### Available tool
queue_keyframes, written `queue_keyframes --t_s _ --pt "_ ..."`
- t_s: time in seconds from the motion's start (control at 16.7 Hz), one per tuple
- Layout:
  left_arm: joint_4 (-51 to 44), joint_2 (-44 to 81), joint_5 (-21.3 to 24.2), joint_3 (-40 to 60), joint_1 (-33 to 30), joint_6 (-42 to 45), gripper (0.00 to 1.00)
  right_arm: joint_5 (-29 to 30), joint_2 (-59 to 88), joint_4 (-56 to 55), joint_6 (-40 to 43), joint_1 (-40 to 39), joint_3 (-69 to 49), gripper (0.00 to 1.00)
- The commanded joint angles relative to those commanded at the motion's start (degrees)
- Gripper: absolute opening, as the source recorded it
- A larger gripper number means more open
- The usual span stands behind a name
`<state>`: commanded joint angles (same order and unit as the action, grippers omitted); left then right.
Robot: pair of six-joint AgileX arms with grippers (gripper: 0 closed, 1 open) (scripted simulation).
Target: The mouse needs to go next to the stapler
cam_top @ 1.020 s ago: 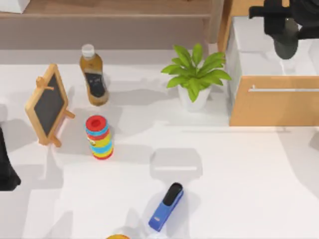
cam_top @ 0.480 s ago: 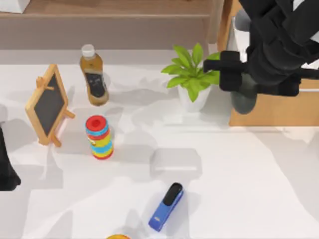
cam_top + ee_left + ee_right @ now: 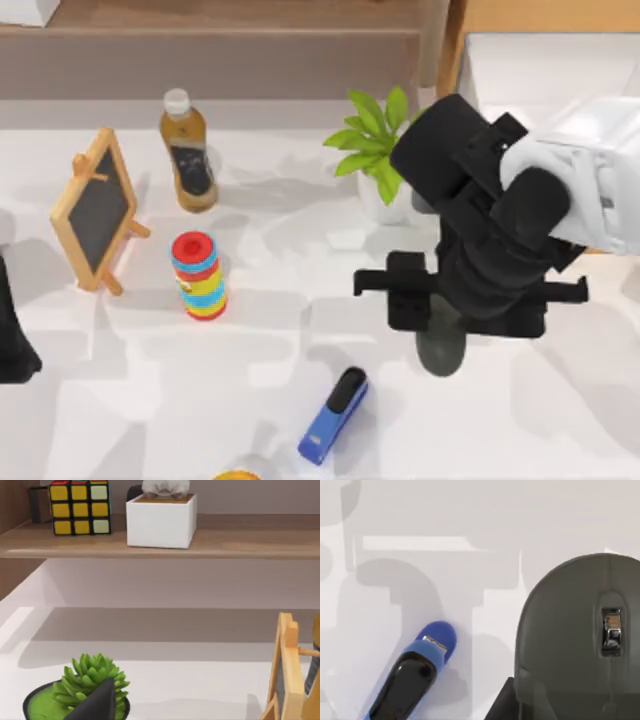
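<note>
Dark grey and smoothly rounded, the mouse [image 3: 441, 348] hangs beneath the right gripper [image 3: 447, 312], its oval end poking out below the black fingers in the top view. In the right wrist view the mouse [image 3: 577, 640] looms close, with a seam down its middle and a small metallic scroll wheel set in a slot; a black piece of the gripper sits against its lower edge. The gripper has closed on the mouse and carries it above the table [image 3: 560, 400], clear of the surface.

Just down and to the left of the gripper lies the stapler [image 3: 333, 415], blue-bodied with a black top arm, long and narrow, resting at a slant on the table. From the right wrist view the stapler [image 3: 412, 675] shows its rounded blue nose and glossy black arm, near the mouse but not touching it.

Behind the gripper stands a potted plant [image 3: 385, 155] in a white pot. Farther left of the gripper stand a striped can [image 3: 198, 275], a bottle [image 3: 187, 155] of brownish liquid, and a small wood-framed chalkboard [image 3: 97, 212].

The left arm [image 3: 12, 330] is parked at the table's left edge; I cannot tell how its fingers stand. Its wrist view shows a succulent [image 3: 90, 687] in a dark pot, a white box [image 3: 160, 520] and a colour cube [image 3: 80, 506] on a wooden shelf [image 3: 250, 542].
</note>
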<state>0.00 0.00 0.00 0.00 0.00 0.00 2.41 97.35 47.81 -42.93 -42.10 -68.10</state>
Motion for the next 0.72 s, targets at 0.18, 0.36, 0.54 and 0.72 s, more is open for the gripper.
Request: queue_keyframes --t_s 0.18,0.36,0.54,0.72 --pt "0.0 0.0 0.0 0.0 0.0 0.0 1.0 0.49 1.0 -0.56 -2.61 -2.66 4.41 0.0" --pt "0.0 0.0 0.0 0.0 0.0 0.0 1.0 1.42 1.59 -0.81 -4.07 -3.92 7.26 0.0" --pt "0.0 0.0 0.0 0.0 0.0 0.0 1.0 1.61 1.66 -0.85 -4.28 -4.08 7.71 0.0" --pt "0.0 0.0 0.0 0.0 0.0 0.0 1.0 1.53 1.47 -0.82 -4.33 -3.81 7.6 0.0"
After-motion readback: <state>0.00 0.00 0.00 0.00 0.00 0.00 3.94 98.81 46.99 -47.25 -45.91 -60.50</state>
